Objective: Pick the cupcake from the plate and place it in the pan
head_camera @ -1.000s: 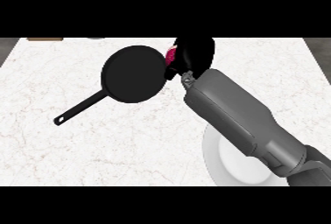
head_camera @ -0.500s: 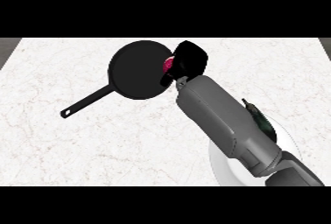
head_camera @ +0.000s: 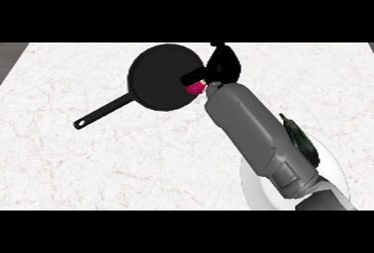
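right hand [head_camera: 221, 66] curled round the cupcake [head_camera: 195, 88] | over the pan [head_camera: 165, 76] edge | tip - get it further inside the rim before letting go

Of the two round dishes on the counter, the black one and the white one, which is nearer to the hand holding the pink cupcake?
The black pan. The right hand holds the cupcake at its right rim, while the white plate lies back under the forearm.
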Available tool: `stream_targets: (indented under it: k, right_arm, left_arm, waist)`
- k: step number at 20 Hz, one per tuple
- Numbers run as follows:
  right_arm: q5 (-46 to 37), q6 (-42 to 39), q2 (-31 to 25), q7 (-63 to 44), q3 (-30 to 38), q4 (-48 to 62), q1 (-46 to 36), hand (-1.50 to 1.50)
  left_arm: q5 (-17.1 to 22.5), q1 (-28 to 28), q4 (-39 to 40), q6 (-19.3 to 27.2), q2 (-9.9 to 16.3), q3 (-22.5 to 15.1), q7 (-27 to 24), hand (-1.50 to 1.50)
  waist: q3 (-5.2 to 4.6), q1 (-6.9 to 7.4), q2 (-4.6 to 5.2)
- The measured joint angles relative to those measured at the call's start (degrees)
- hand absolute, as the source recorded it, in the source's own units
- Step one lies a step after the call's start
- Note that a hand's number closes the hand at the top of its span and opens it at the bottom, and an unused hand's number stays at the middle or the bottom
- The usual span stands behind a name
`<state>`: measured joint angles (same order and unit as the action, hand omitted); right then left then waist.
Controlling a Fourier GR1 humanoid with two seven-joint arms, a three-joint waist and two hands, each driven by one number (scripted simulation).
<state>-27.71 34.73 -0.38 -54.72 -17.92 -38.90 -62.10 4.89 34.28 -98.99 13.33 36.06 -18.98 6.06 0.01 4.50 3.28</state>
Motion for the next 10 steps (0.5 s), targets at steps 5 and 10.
stream_targets:
  k: [5, 10]
  right_arm:
    - [-1.5, 8.9, 0.1, 4.1, 2.6, 0.6, -1.0, -1.5]
    - [-3.1, 18.1, 0.0, 6.9, 6.0, 1.9, -0.8, -1.5]
  left_arm:
    - [0.1, 0.3, 0.2, -0.1, 0.0, 0.0, 0.1, 0.0]
    - [0.3, 1.4, 0.1, 0.2, 0.2, 0.2, 0.8, 0.0]
  waist:
    - [0.1, -0.53, -0.49]
    - [0.19, -1.89, -1.03]
